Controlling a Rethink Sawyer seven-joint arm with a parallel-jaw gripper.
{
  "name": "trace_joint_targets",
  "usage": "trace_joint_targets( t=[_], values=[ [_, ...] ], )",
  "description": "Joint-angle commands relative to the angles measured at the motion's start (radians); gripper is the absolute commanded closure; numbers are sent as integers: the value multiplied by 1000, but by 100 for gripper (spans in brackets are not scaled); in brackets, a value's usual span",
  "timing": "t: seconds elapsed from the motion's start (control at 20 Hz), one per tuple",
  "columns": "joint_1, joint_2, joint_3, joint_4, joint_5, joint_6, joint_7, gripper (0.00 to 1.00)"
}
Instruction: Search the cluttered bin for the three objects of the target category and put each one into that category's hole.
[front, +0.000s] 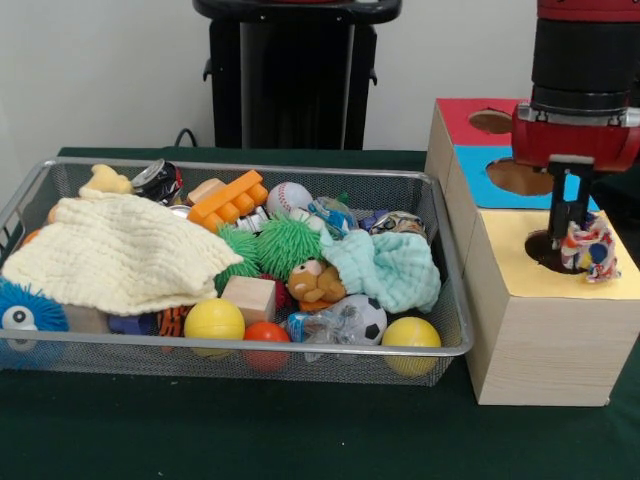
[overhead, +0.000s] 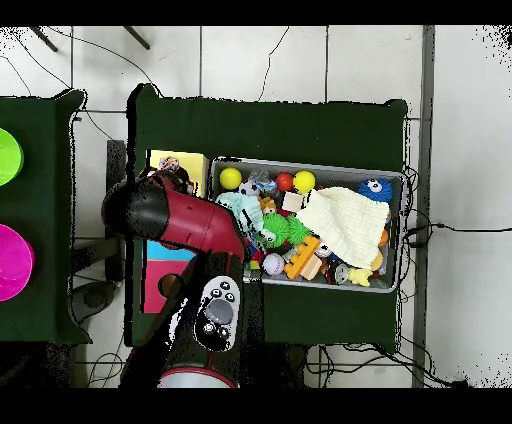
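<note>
The gripper (front: 578, 238) hangs over the yellow top of the box (front: 540, 330), its fingers closed on a floral cloth (front: 590, 248). The cloth dangles at the 3 o'clock edge of the hole (front: 546, 250), touching or just above the yellow surface; which one cannot be told. This position suits a release: judged from the front view, the cloth needs to shift slightly toward 9 o'clock to drop cleanly through.

The cloth is a small, crumpled piece printed in red, orange, blue and white. It looks soft and bunched, so it may snag on the rim.

The bin (front: 455, 345) sits at 9 o'clock from the box, still full of clutter. No other floral piece is visible among its contents.
</note>
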Motion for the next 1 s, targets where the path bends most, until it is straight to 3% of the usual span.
trace_joint_targets(
  t=[0.05,0.7,1.0],
  values=[
    [-65,-25,181,105,40,-70,202,100],
    [-31,94,96,54,-35,-27,179,100],
    [-4,132,35,14,-63,151,173,100]
  ],
)
